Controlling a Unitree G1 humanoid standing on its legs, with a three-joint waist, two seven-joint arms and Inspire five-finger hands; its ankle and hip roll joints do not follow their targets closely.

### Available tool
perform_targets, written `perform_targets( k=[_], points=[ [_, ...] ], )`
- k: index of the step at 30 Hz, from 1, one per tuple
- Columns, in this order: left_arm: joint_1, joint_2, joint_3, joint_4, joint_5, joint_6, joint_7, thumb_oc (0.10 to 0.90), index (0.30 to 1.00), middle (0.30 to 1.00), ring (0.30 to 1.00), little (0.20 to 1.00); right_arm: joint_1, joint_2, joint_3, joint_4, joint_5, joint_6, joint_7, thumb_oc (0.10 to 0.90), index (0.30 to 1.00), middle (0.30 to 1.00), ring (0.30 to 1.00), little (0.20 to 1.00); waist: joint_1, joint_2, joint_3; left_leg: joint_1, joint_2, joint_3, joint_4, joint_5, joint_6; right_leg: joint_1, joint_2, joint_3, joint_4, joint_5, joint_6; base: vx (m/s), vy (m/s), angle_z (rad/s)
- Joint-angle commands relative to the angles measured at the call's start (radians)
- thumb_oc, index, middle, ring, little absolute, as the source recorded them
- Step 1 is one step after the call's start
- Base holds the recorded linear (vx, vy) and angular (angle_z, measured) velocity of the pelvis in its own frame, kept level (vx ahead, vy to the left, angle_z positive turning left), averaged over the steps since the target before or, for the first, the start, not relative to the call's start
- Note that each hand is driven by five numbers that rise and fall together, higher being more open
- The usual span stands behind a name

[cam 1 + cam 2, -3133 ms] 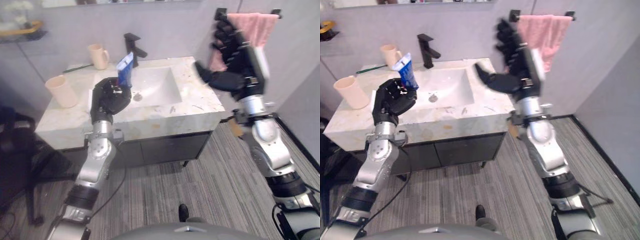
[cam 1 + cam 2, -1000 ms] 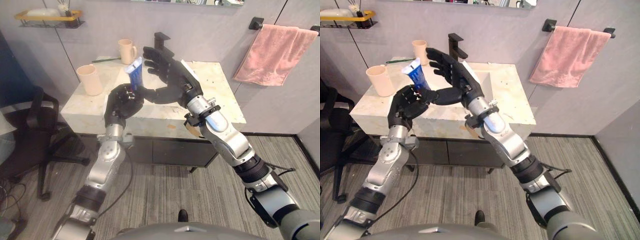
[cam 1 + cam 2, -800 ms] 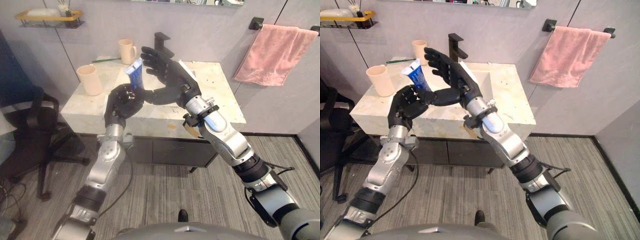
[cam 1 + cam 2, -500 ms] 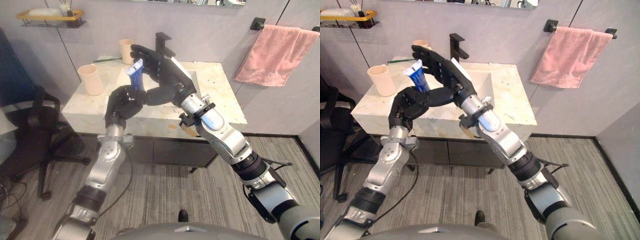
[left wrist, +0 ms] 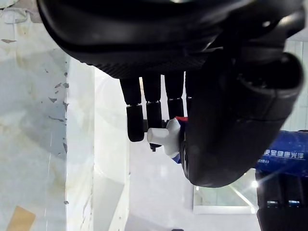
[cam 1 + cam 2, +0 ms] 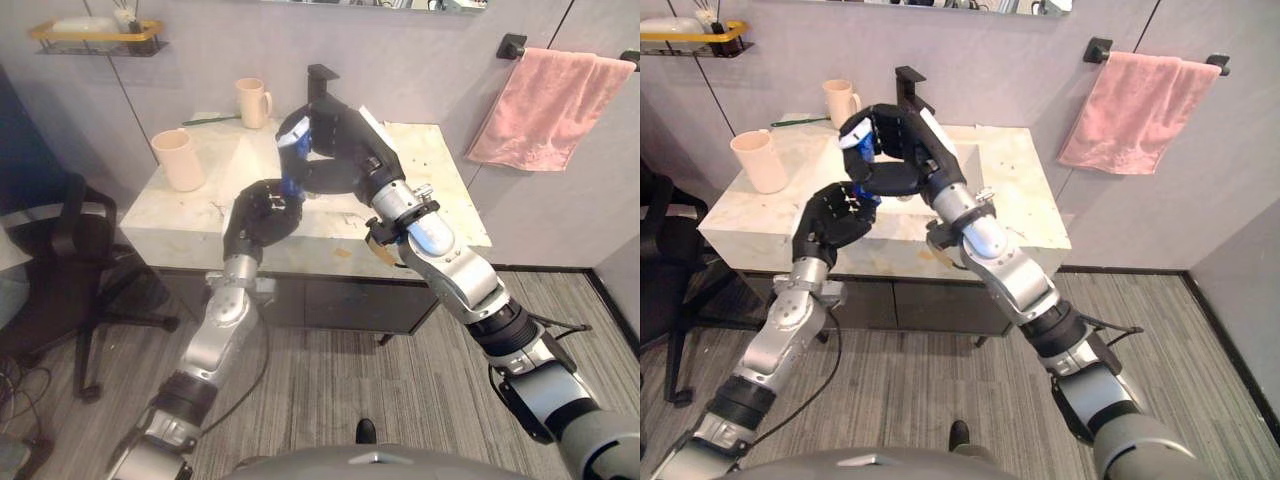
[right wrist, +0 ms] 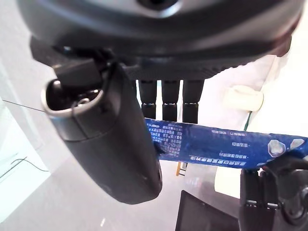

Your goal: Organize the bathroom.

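We see both hands on one blue squeeze tube of toothpaste (image 6: 291, 150) with a white cap, held upright above the pale marble vanity top (image 6: 430, 190), in front of the white sink basin (image 6: 962, 160). The left hand (image 6: 260, 217) has its fingers curled round the tube's lower, capped end. The right hand (image 6: 335, 140) is clamped round the tube's upper part from the right. On the far left of the vanity top stand a cream ribbed cup (image 6: 179, 160) and, farther back, a cream handled mug (image 6: 252, 102). A black faucet (image 6: 321, 75) rises behind the basin. A pink towel (image 6: 545, 105) hangs on the back wall, right of the vanity.
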Motion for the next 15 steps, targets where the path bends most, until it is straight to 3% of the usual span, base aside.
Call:
perform_targets(
  k=[1,2,3,9,15],
  points=[
    [-0.163,0.027,0.073,-0.053,0.022,-0.123,0.071,0.4,0.3,0.3,0.3,0.3,-0.139,0.052,-0.021,-0.074,0.007,-0.096,0.041,0.4,0.3,0.3,0.3,0.3,0.003,-0.006,-0.063,-0.076,-0.017,-0.05,-0.002,-0.006,0.056,0.089,-0.032,0.003,-0.006,-0.09,0.017,0.0,0.0,0.0],
    [-0.162,0.027,0.076,-0.053,0.026,-0.124,0.08,0.764,0.846,0.846,0.846,0.846,-0.147,0.05,-0.02,-0.072,0.004,-0.096,0.044,0.4,0.3,0.3,0.3,0.3,0.005,-0.006,-0.063,-0.077,-0.017,-0.052,-0.002,-0.006,0.056,0.089,-0.032,0.002,-0.006,-0.09,0.017,0.0,0.031,0.0],
    [-0.161,0.027,0.082,-0.054,0.03,-0.126,0.099,0.8,0.9,0.9,0.9,0.9,-0.159,0.049,-0.019,-0.071,-0.007,-0.095,0.049,0.4,0.3,0.3,0.3,0.3,0.009,-0.007,-0.063,-0.077,-0.018,-0.055,-0.002,-0.005,0.056,0.091,-0.033,-0.001,-0.006,-0.091,0.017,-0.01,0.032,0.0],
    [-0.121,0.035,0.132,-0.086,0.047,-0.12,0.16,0.8,0.9,0.9,0.9,0.9,-0.228,0.025,-0.027,-0.082,-0.042,-0.092,0.049,0.4,0.3,0.3,0.3,0.3,0.04,-0.02,-0.063,-0.089,-0.022,-0.076,-0.002,0.008,0.053,0.093,-0.042,-0.027,-0.006,-0.085,0.016,-0.02,0.038,0.07],
    [-0.05,0.067,0.213,-0.156,0.053,-0.12,0.15,0.8,0.9,0.9,0.9,0.9,-0.284,-0.018,-0.038,-0.066,-0.067,-0.108,0.025,0.4,0.3,0.3,0.3,0.3,0.088,-0.037,-0.059,-0.098,-0.032,-0.11,-0.002,0.015,0.055,0.105,-0.054,-0.055,-0.006,-0.086,0.019,-0.04,0.053,0.28]
  ],
)
